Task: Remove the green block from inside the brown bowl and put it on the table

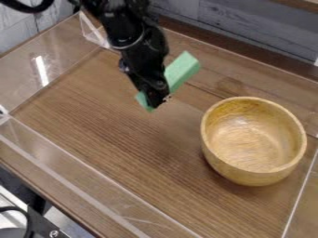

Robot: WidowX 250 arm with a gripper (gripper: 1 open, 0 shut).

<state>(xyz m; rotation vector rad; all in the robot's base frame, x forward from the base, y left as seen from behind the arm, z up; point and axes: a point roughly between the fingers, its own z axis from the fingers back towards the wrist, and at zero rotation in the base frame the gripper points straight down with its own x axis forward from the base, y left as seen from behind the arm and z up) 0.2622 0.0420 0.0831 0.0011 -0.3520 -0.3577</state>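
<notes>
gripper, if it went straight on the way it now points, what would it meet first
Probably the bare wooden table below the gripper, with the green block it holds; the height left is hard to judge.
</notes>
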